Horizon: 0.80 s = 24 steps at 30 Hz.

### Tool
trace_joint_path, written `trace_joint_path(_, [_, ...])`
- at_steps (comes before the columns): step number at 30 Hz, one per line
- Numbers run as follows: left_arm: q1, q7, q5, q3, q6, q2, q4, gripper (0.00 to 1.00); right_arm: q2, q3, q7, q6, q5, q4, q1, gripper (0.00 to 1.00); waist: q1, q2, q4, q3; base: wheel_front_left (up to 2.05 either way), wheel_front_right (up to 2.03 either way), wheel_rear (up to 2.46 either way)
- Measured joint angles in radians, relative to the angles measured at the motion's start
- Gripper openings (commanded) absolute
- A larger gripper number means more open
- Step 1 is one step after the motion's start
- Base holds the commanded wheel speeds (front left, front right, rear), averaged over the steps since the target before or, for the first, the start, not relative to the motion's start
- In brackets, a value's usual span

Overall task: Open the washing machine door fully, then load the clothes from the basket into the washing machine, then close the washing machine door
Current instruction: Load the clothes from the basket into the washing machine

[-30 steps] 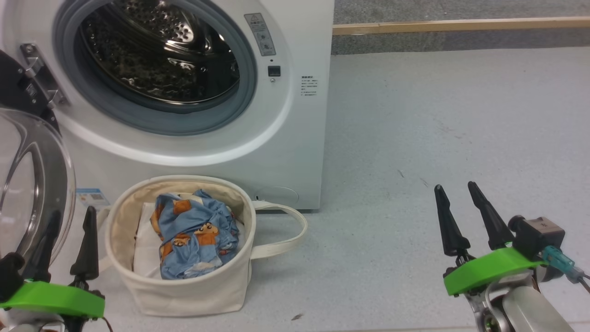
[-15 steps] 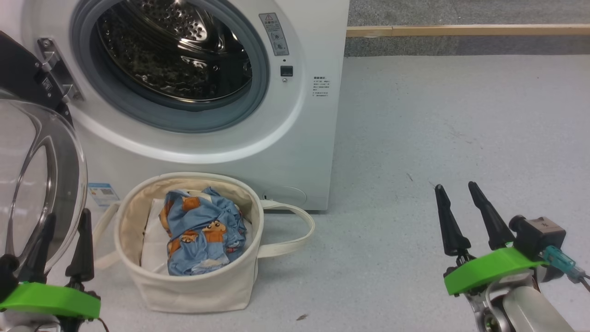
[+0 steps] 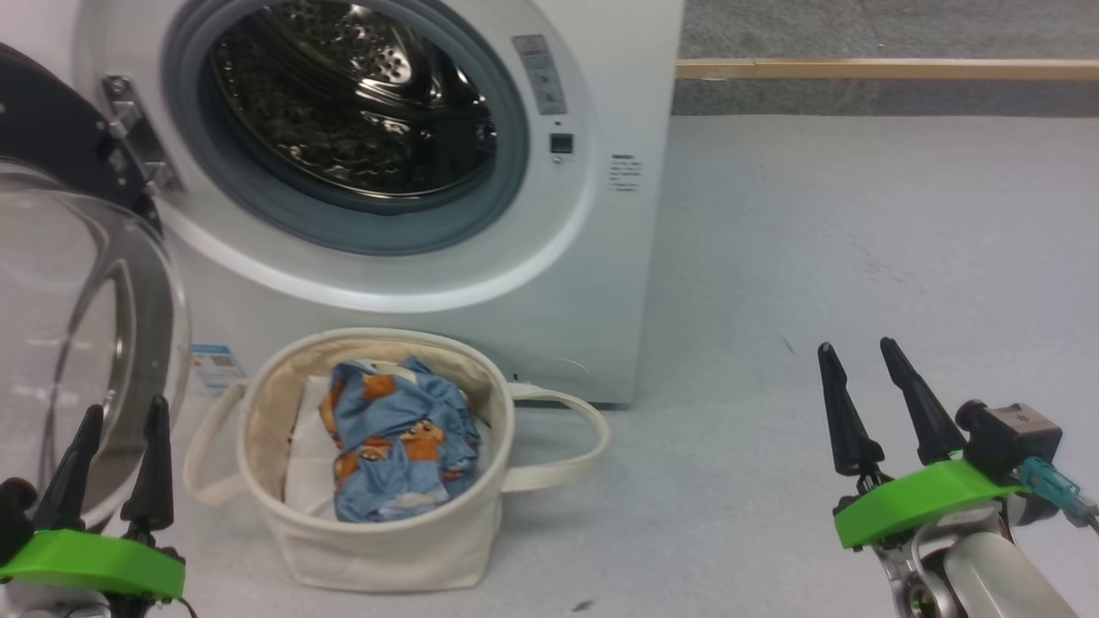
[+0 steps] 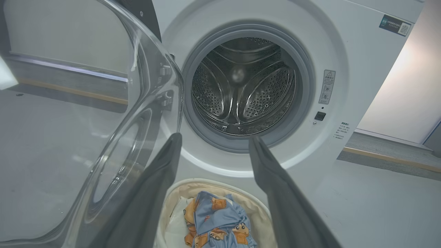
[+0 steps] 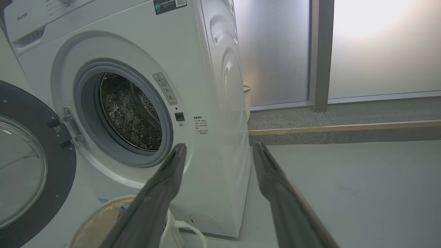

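Laundry station, observed from the floor.

**Materials and shapes**
- The washing machine is a white front-loader with a smooth cabinet, a perforated steel drum and a grey rubber gasket ringing the opening.
- The washing machine door is round, with a glossy black rim and a bulging clear glass bowl.
- The basket is a round tub of soft cream canvas.
- The clothes are light blue fabric printed with orange-brown bears, crumpled.

**Count**
- One machine, one door, one basket with two loop handles, one printed garment and one plain white cloth beneath it.
- There are two claws, each with two dark tapered fingers.

**Position and orientation**
- The door stands swung open on its hinge at the machine's left side.
- The basket sits upright on the grey floor, mouth up, just before the machine and below the opening.
- The garment lies inside it, its longer run going from the machine side to the near rim.

**Claws**
- The left claw is spread wide and holds nothing, beside the door glass and left of the basket.
- The right claw is spread wide and holds nothing, over bare floor well apart from the basket.
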<state>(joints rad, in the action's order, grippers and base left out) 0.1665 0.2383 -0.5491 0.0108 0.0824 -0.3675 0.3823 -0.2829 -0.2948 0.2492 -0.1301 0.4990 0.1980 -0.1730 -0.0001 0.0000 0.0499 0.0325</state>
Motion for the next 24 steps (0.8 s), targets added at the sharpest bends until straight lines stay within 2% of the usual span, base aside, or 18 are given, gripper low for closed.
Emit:
trace_joint_path(6, [0.001,0.000,0.000,-0.005,0.002,-0.009,0.003,1.00,0.001,-0.003,0.000,0.000,0.004,-0.001,0.001,1.00,0.0000,0.0000,0.006,0.004,1.14,-2.18,1.04])
trace_joint_path(13, [0.001,0.001,0.002,-0.038,0.007,-0.002,0.009,1.00,0.001,-0.005,0.000,0.000,0.004,-0.002,0.004,1.00,0.0002,0.0000,0.009,0.006,1.81,-1.98,0.17])
trace_joint_path(19, [0.007,0.002,0.002,-0.072,0.021,0.019,0.012,1.00,0.001,-0.004,0.000,0.000,0.004,-0.003,0.004,1.00,0.0003,0.0000,0.007,0.002,1.16,-1.15,0.00])
trace_joint_path(24, [0.021,0.006,0.002,-0.073,0.021,0.019,0.014,1.00,0.001,-0.001,0.000,0.000,0.004,-0.002,0.006,1.00,-0.0001,0.0000,0.003,-0.004,0.40,-0.40,0.00])
